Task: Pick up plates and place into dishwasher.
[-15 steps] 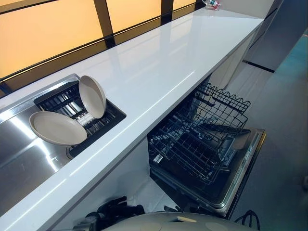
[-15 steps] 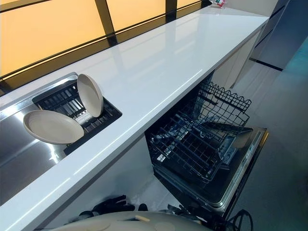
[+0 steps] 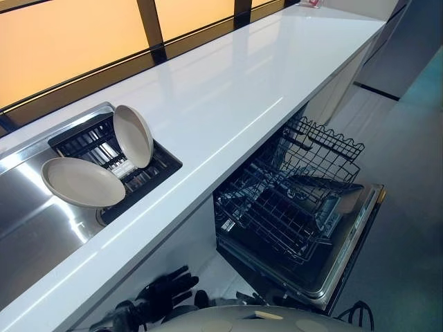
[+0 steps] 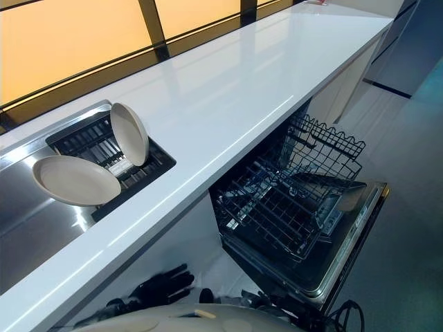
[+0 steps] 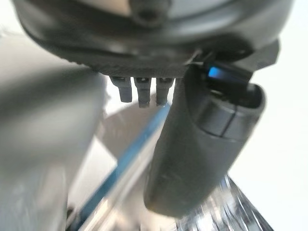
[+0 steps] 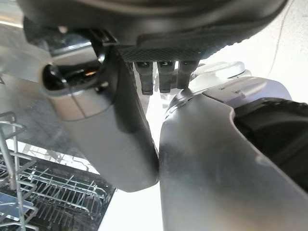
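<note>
Two plates sat at 9 o'clock by the sink [image 3: 31, 232]: flat plate [image 3: 83, 182] on the drain rack's [image 3: 156, 169] edge, tilted plate [image 3: 133, 136] at its 1 o'clock. L hand [image 3: 166, 290] hung at 7 o'clock under the counter [image 3: 228, 90], fingers spread, empty. Dishwasher [image 3: 346, 256] stood open at 4 o'clock, wire rack [image 3: 291, 200] out. R hand [image 6: 110, 144]: fingers straight, nothing held.

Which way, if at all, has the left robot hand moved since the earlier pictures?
Yes: the left robot hand has risen slightly, closer to the front edge of the countertop.
</note>
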Available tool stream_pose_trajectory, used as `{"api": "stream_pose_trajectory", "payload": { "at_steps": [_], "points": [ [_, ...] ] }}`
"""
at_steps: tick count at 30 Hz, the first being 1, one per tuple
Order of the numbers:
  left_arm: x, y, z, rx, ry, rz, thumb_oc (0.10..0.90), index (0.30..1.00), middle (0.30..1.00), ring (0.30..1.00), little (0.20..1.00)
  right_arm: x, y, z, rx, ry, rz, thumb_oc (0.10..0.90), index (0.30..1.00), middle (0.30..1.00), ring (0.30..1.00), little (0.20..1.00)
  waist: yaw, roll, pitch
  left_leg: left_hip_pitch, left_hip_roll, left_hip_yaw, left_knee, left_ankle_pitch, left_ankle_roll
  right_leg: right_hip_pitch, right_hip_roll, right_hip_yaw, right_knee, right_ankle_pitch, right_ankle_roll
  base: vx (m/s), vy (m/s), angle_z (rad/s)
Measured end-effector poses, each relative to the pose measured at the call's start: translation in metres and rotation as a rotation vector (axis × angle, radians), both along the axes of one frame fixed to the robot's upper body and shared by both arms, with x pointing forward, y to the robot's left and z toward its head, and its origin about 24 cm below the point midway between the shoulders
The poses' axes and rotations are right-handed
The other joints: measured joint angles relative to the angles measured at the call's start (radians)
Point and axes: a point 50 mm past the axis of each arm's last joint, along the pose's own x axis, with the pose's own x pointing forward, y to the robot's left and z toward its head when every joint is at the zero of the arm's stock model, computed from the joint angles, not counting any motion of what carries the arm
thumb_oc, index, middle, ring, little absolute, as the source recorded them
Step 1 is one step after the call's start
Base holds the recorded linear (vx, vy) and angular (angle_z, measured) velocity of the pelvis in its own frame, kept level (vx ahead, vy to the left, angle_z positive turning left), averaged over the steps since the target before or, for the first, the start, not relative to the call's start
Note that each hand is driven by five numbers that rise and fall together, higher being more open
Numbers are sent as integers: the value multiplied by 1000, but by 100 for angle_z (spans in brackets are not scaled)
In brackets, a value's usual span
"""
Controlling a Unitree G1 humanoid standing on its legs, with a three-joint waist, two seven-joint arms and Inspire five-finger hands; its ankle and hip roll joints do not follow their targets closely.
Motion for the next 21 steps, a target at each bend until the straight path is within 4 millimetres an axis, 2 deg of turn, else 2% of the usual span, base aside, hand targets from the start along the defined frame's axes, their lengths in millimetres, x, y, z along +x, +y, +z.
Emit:
{"api": "stream_pose_trajectory", "payload": {
  "at_steps": [2, 5, 7, 8, 11, 16, 19, 21],
  "points": [
    [11, -14, 9, -100, -91, -90, 800, 900, 900, 900, 900, 0, -1, 0, 2, 5, 1, 800, 900, 900, 900, 900, 5, 1, 0, -1, 0, 0, 0, 0, 0, -2, 0, 1, 0, 0, 0, 0, 0, 0],
    [30, -47, 30, -286, -255, -265, 800, 900, 900, 900, 900, 2, -1, 0, 5, 0, 14, 800, 900, 900, 900, 900, 2, 1, 2, -8, 1, 1, 0, 1, 2, -12, 0, 6, 5, 0, -1, 10, 3, -4],
    [43, -64, 48, -394, -365, -364, 800, 900, 900, 900, 900, 4, -1, 1, 6, -5, 20, 800, 900, 900, 900, 900, -6, 2, 2, -8, 0, -1, 0, 4, 7, -9, 0, 6, 4, 3, -5, 0, 0, 0],
    [53, -73, 64, -462, -448, -439, 800, 900, 900, 900, 900, 4, -1, 1, 6, -5, 23, 800, 900, 900, 900, 900, -10, 2, 2, -7, 0, 0, 0, 4, 7, -9, 1, 8, 4, 4, -5, 0, 0, 0],
    [65, -88, 93, -629, -576, -510, 800, 900, 900, 900, 900, 2, -1, 0, 8, -7, 18, 800, 900, 900, 900, 900, -15, 3, 3, 3, 0, 0, 0, 4, 6, 3, 1, 6, 1, 4, -5, 0, 0, 0],
    [72, -111, 143, -1051, -749, -464, 800, 900, 900, 900, 900, 1, -1, 0, 7, -7, 16, 800, 900, 900, 900, 900, -14, 4, 3, 12, 1, 6, 0, 2, 4, 6, 2, 10, 0, 3, -4, 6, -6, -2],
    [77, -115, 168, -1262, -841, -373, 800, 900, 900, 900, 900, 1, -2, 0, 3, -15, 27, 800, 900, 900, 900, 900, -15, 5, 3, 14, 3, 12, 0, -3, -3, 5, 2, 21, -4, 0, 1, 3, -16, -8],
    [82, -114, 182, -1339, -896, -320, 800, 900, 900, 900, 900, 1, -2, 0, 3, -15, 28, 800, 900, 900, 900, 900, -14, 5, 3, 15, 3, 12, 0, -3, -3, 5, 3, 22, -4, 0, 1, 0, 0, 0]
  ]
}}
